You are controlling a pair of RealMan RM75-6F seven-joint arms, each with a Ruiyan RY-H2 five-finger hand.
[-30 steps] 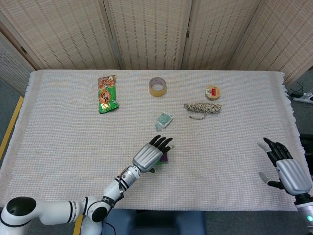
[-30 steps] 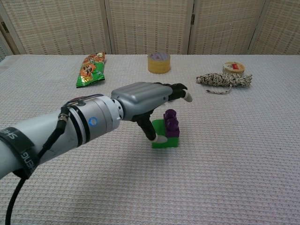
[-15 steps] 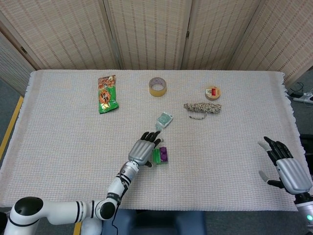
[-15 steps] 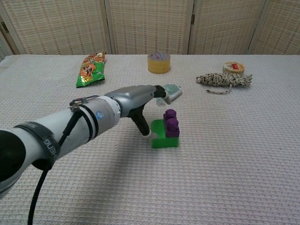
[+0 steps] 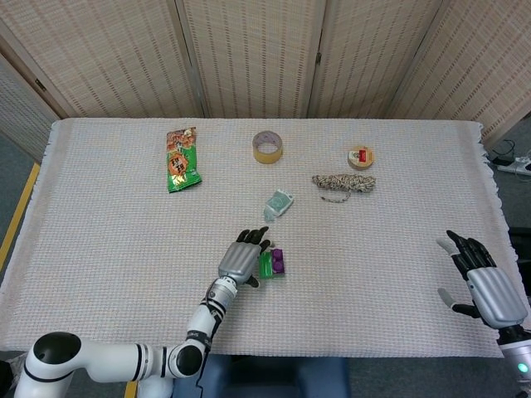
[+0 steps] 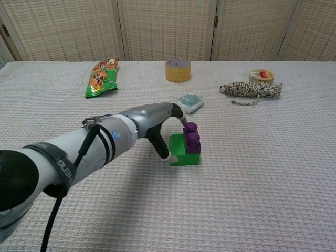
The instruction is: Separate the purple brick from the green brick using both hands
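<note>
A purple brick (image 5: 278, 262) (image 6: 191, 139) is stuck on top of a green brick (image 5: 265, 264) (image 6: 179, 145) near the table's middle front. My left hand (image 5: 242, 259) (image 6: 155, 118) lies low against the bricks' left side. Its thumb (image 6: 167, 153) touches the green brick's left face and its fingers (image 6: 178, 112) reach past the back of the purple brick without closing on it. My right hand (image 5: 485, 283) hovers open, fingers spread, at the table's right edge, far from the bricks. The chest view does not show it.
Beyond the bricks lie a teal packet (image 5: 279, 203) (image 6: 190, 102), a green snack bag (image 5: 180, 158) (image 6: 101, 77), a tape roll (image 5: 267, 147) (image 6: 177, 70), a rope bundle (image 5: 343, 183) (image 6: 251, 89) and a small tape disc (image 5: 360, 157) (image 6: 261, 75).
My left hand has dropped from above the bricks and drawn back to their left side, so the bricks now show. Its thumb has come against the green brick. The right hand has stayed put.
</note>
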